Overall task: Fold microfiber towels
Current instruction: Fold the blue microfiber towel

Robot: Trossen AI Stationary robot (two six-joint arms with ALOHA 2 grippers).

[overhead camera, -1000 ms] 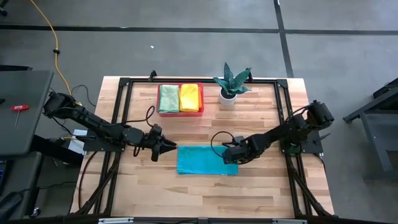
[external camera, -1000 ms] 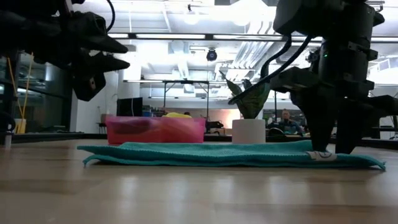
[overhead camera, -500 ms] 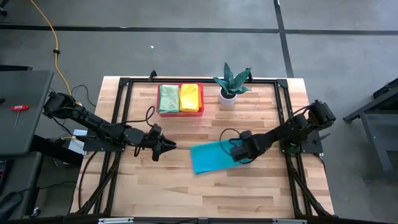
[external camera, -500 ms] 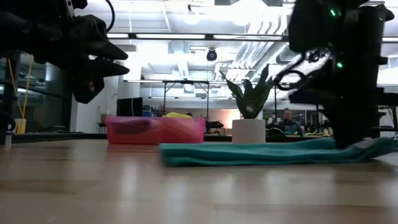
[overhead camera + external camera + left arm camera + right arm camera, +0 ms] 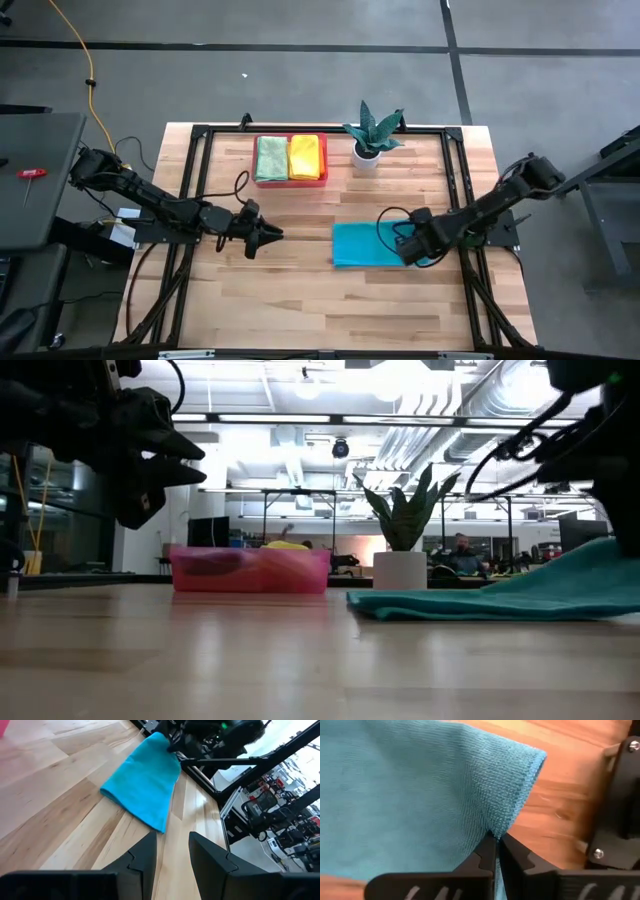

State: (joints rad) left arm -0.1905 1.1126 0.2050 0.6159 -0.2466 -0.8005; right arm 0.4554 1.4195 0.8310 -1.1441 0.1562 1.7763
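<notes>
Pinching one edge of the teal towel (image 5: 365, 245) on the table's right side, the right gripper (image 5: 418, 247) lifted that end slightly while the left gripper (image 5: 270, 236) hovered open nearby; green (image 5: 271, 158) and yellow (image 5: 305, 156) towels lay folded in the pink tray (image 5: 289, 181), suggesting folding was well underway.

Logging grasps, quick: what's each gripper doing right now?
Left gripper: open, empty, above bare table.
Right gripper: shut on the teal towel, pinching its edge.
</notes>
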